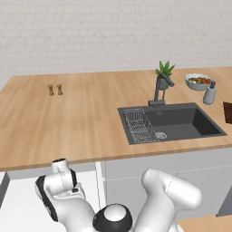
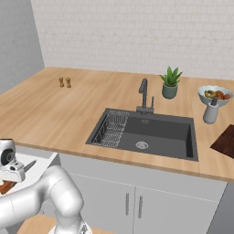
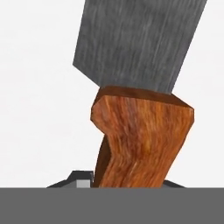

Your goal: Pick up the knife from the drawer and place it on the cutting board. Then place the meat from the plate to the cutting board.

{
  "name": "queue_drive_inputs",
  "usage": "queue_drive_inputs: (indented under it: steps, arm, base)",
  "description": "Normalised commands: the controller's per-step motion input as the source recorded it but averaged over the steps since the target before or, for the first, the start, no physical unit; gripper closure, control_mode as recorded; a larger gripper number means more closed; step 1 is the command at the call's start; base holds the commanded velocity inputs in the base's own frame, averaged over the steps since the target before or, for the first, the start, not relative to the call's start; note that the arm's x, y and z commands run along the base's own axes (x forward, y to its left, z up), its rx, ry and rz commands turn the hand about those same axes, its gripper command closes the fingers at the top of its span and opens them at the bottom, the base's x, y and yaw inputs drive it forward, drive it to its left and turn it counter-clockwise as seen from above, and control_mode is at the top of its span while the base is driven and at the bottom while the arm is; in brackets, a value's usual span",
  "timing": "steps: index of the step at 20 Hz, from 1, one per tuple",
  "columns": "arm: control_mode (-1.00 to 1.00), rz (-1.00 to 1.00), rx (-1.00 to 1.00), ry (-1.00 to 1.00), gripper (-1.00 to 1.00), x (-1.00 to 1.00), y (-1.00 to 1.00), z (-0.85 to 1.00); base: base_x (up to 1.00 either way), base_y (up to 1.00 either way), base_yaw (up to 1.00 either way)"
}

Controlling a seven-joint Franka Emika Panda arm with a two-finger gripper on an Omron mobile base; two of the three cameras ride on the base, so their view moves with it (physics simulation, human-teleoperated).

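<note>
Knife (image 3: 140,92) lengthwise along the hand view, blade pointing up-frame, fingers (image 3: 81,180) clamped on its handle

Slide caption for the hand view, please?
Close over the knife: orange-brown handle nearest the gripper, grey blade pointing away, white drawer floor beneath.

The wooden counter (image 1: 68,122) carried two shakers (image 1: 55,89), a plant (image 1: 164,74), a fruit bowl (image 1: 198,81), a dispenser (image 1: 209,94) and the board (image 2: 225,140). The knife (image 3: 140,87) lay in the drawer (image 3: 35,109).
</note>
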Motion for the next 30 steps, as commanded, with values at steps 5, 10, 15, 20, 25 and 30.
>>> queue_drive_inputs:
  steps: [5, 10, 15, 20, 25, 30]
  arm:
    - [-1.0, 0.01, 0.11, -0.11, 1.0, -0.92, -0.18, 0.48]
    - [-1.0, 0.08, 0.06, -0.12, 1.0, -0.99, -0.2, 0.98]
    - [-1.0, 0.14, 0.02, -0.1, 1.0, -0.98, -0.29, 1.0]
    - [-1.0, 0.25, 0.0, -0.05, 1.0, -0.59, -0.23, 1.0]
    - [-1.0, 0.21, 0.0, -0.05, 1.0, 0.2, -0.47, 1.0]
    - [-1.0, 0.03, 0.0, -0.08, 1.0, 0.49, -0.49, 1.0]
  base:
    - [0.0, 0.0, 0.0]
    - [0.0, 0.0, 0.0]
    - [0.0, 0.0, 0.0]
    - [0.0, 0.0, 0.0]
    - [0.0, 0.0, 0.0]
    - [0.0, 0.0, 0.0]
